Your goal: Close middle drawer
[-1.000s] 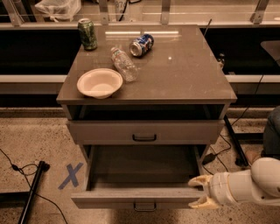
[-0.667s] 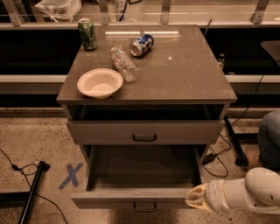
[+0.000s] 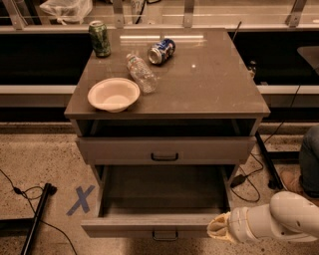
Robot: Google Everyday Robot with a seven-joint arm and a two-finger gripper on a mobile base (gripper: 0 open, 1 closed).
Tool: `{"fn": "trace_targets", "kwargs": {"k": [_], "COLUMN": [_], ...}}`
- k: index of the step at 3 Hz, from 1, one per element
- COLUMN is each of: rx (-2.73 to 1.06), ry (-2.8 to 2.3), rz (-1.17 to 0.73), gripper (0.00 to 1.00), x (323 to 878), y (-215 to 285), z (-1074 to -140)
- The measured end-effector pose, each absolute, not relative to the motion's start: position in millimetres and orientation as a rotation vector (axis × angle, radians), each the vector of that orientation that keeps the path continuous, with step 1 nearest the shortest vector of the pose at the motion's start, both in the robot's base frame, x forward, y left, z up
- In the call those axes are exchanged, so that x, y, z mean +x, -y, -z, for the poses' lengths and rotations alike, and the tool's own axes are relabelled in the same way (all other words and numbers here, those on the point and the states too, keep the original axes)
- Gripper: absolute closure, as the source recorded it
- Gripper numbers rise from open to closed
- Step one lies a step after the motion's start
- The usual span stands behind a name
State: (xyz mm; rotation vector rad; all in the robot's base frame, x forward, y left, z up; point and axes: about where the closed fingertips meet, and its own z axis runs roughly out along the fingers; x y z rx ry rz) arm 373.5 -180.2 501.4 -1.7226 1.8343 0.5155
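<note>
Sitting lower and a little further left than a second ago, the end effector [image 3: 219, 229] is now level with the right end of the middle drawer [image 3: 124, 225] front, touching it or just beside it. It is closed. Its cream tip points left, and the white arm [image 3: 281, 219] reaches in from the lower right. The middle drawer is pulled out as far as it was before, its grey-brown tray showing below the front edge of the worktop [image 3: 214, 74] and its small dark handle [image 3: 165, 234] facing the camera. Above it, the top drawer [image 3: 199, 149] sits further in, under the worktop's front edge.

Nothing on the worktop has shifted. A green can [image 3: 99, 38] stands upright near the far left corner. A blue can [image 3: 161, 51] lies on its side toward the far edge, near the middle. A clear plastic bottle [image 3: 141, 73] lies on its side just ahead of it, and a white bowl [image 3: 113, 94] rests near the front left corner, beside the bottle.

The floor is speckled stone with a blue tape cross [image 3: 80, 200] to the left of the cabinet. A black pole [image 3: 36, 219] and thin cables lie further left. A person's leg in jeans [image 3: 310, 159] shows at the right edge. A white bag [image 3: 65, 7] sits beyond the far left corner.
</note>
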Motion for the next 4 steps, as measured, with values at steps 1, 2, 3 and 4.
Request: {"fn": "trace_targets", "kwargs": {"k": [1,2,3,4], "rx": [-1.761,-1.776,-1.791,-1.776], "ry": [-1.858,-1.894,-1.899,-1.898], "rz": [-0.538,-0.518,-0.493,-0.474], "gripper": [1.0,1.0,1.0,1.0], "x": [361,356,360,369], "y": [163,152,141,137], "z": [-463,-425,-405,-388]}}
